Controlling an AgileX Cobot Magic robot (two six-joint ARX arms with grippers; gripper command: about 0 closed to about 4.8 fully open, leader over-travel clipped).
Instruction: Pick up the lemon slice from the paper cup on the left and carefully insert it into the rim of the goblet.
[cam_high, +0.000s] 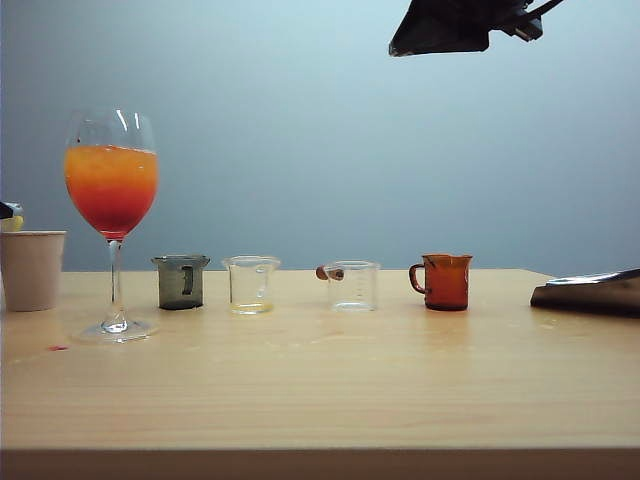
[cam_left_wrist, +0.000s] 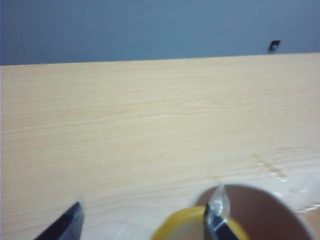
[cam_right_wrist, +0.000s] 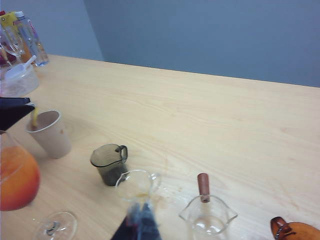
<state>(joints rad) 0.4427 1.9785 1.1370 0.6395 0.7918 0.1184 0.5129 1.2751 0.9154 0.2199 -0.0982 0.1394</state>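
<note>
Step in hand: the pickup, not yet secured. Left gripper (cam_left_wrist: 145, 220) down at the mouth of the paper cup (cam_left_wrist: 265, 212), far left of the counter (cam_high: 320, 380), just behind and left of the goblet (cam_high: 112, 220). In the left wrist view, one finger (cam_left_wrist: 217, 220) set against the lemon slice (cam_left_wrist: 185, 225), which stands on edge at the cup's rim; the other finger well off to the side over bare wood. Fingers apart, then, with a wide gap between them, and nothing clamped so far. From the right wrist view, the slice visible as a thin yellow sliver poking up out of the cup beneath the dark tip of the left gripper.

Right gripper (cam_right_wrist: 141, 223) hanging high above the row of small vessels, over a clear beaker (cam_right_wrist: 136, 187), beside a grey handled cup (cam_right_wrist: 107, 162) and a wooden-handled pitcher (cam_right_wrist: 207, 217); tips seemingly together, though too little in frame to tell for sure. Amber mug (cam_high: 445, 282) off to the right, no part of this.

Next move, by judgement: bring the far finger in across the slice's flat faces, pinch gently so the flesh does not tear, lift straight up clear of the cup without tipping it, then carry across to the goblet's rim. Needed there: a slow descent, since a knock could topple the tall stemmed glass and its drink.
</note>
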